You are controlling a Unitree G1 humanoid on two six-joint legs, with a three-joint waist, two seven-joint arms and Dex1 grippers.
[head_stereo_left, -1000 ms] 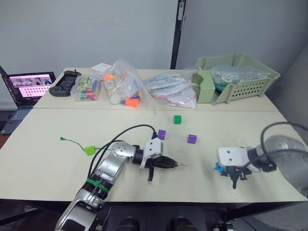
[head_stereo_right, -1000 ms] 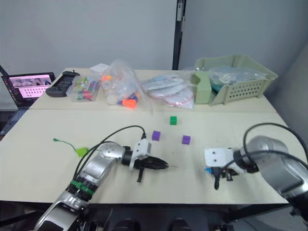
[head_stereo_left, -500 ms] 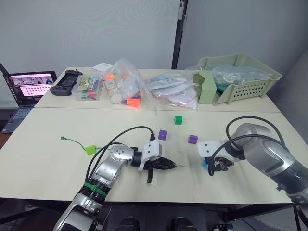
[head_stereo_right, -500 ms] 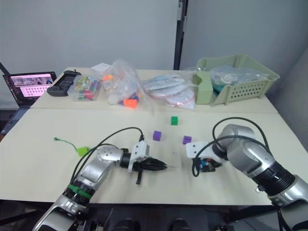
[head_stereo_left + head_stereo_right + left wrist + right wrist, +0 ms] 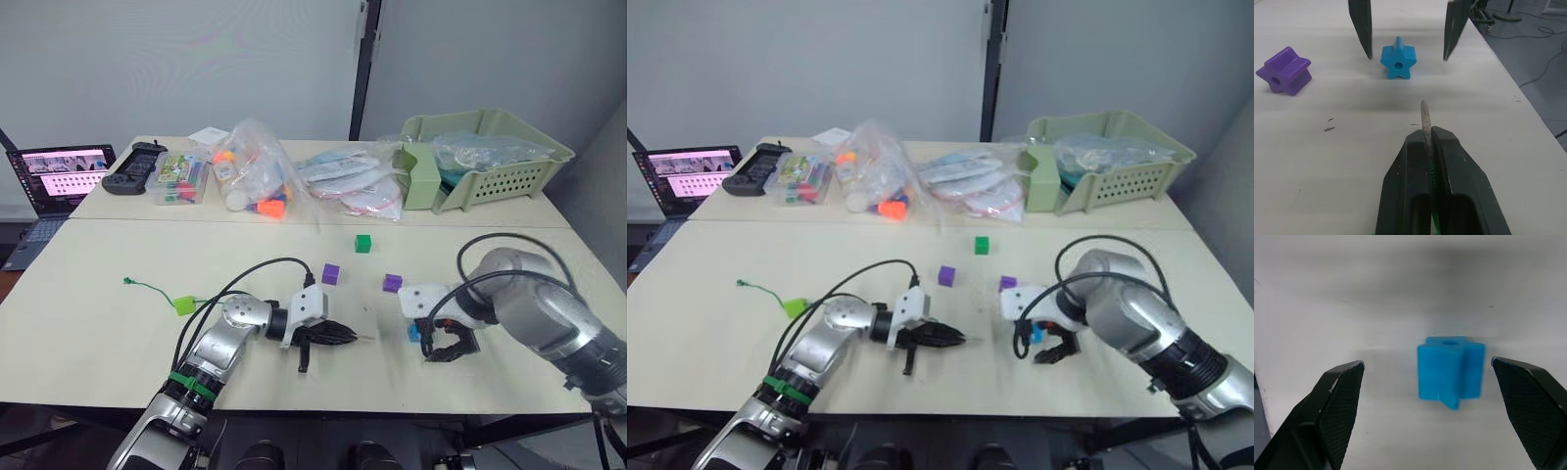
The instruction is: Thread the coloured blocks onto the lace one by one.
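Left pincer point(image 5: 1426, 128) clenched on lace point(image 5: 1424, 117) tip, centre frame; right pincer point(image 5: 1425, 382) released, straddling blue block point(image 5: 1450, 369).

bare table point(image 5: 118, 333) ahead, bags point(image 5: 257, 176) behind
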